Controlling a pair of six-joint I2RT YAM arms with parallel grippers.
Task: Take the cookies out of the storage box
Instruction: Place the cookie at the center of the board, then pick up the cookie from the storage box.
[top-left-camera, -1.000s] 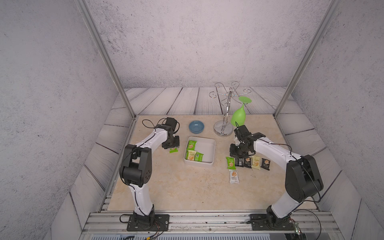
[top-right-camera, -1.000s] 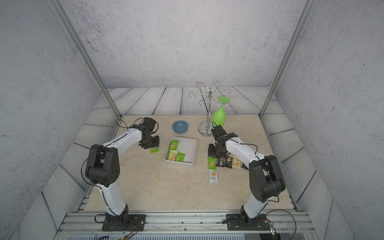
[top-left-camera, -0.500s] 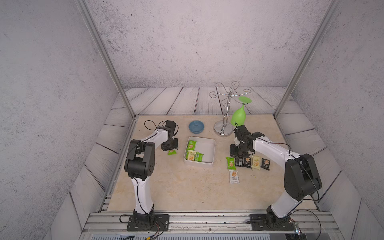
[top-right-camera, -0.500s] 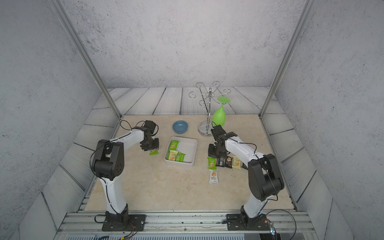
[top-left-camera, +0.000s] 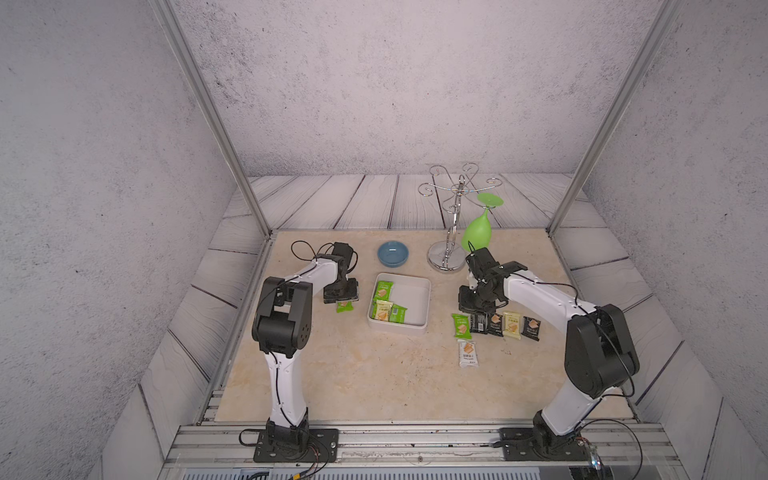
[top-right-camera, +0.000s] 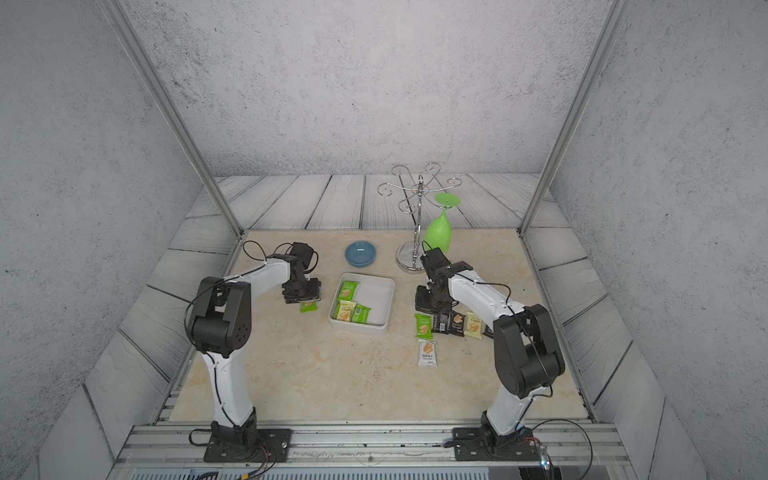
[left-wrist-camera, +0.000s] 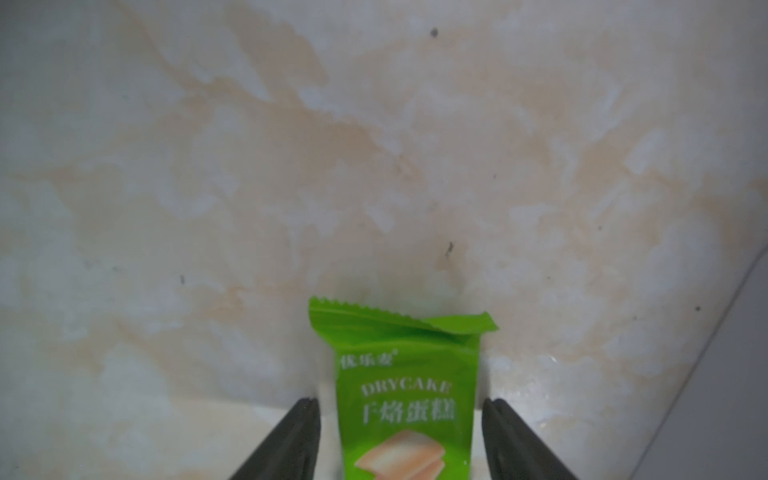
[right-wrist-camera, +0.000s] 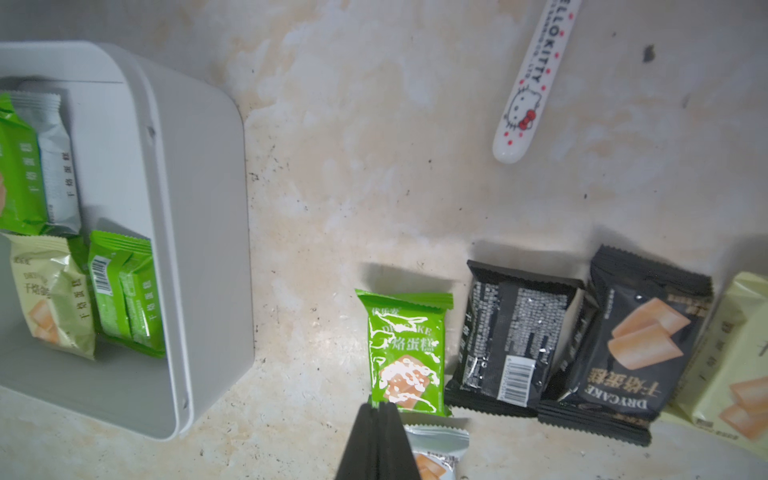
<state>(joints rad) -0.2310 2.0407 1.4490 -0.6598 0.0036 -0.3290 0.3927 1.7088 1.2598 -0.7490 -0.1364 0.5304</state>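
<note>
Cookie packet (left-wrist-camera: 405, 374), between parted left tool (left-wrist-camera: 402, 401) jaws

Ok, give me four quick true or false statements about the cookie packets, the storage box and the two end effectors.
1. The shallow white plastic storage box is empty. False: several cookie packets lie inside.
2. The right end effector is shut. True.
3. The green plastic glass stands upright on the table. False: it hangs upside down from the silver wire rack.
4. The left end effector is open, its jaws on either side of a bright green packet. True.
</note>
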